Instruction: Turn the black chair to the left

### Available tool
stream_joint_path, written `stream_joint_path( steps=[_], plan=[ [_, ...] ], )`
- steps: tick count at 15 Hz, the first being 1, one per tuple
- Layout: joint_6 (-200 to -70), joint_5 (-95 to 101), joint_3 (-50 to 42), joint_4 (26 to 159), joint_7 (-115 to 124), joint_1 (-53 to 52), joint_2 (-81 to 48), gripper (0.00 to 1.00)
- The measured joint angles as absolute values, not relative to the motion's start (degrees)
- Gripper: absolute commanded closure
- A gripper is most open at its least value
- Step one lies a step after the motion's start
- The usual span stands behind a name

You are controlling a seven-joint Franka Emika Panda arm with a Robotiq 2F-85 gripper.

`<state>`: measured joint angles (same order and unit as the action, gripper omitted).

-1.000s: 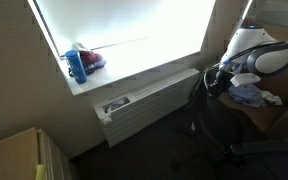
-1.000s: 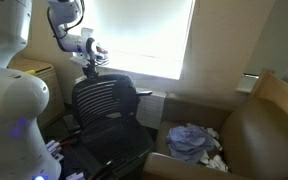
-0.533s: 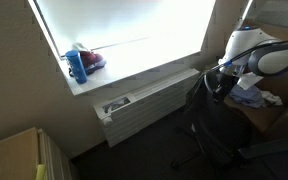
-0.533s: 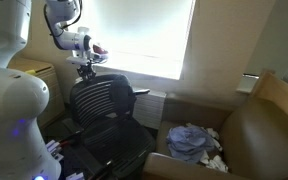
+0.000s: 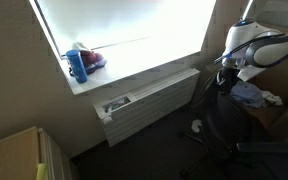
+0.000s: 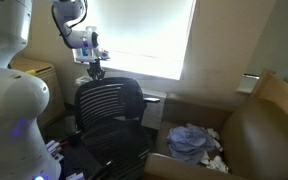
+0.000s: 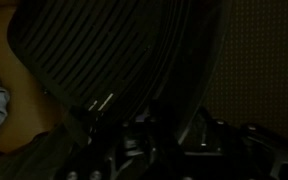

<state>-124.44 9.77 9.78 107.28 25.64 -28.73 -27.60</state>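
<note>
Black chair (image 6: 109, 105) stands between the robot's pale base and the bright window. In an exterior view its curved mesh backrest faces us, and its seat is close beside the brown armchair (image 6: 259, 125). We judge that the closeness matters, since a swing could carry the armrest into the armchair's edge.

The arm (image 6: 69, 15) comes down from above so that the gripper (image 6: 93, 72) sits at the top rim of the backrest. That spot is well off the swivel post, where we think a sideways push turns the seat most readily.

In the wrist view the ribbed backrest (image 7: 114, 50) fills the upper part and the fingers are lost in shadow. We cannot tell whether they clamp the rim or merely rest against it.

A crumpled cloth (image 6: 192, 140) lies on the armchair, apart from the chair.
</note>
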Motion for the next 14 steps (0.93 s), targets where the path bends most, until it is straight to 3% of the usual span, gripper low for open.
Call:
stream_joint_path(
  steps=[6, 14],
  plan=[
    [-139.1, 10.3, 7.4, 107.3, 42.1, -28.3, -29.8, 0.88],
    [-148.2, 8.8, 9.3, 103.0, 42.6, -31.7, -32.7, 0.88]
  ],
)
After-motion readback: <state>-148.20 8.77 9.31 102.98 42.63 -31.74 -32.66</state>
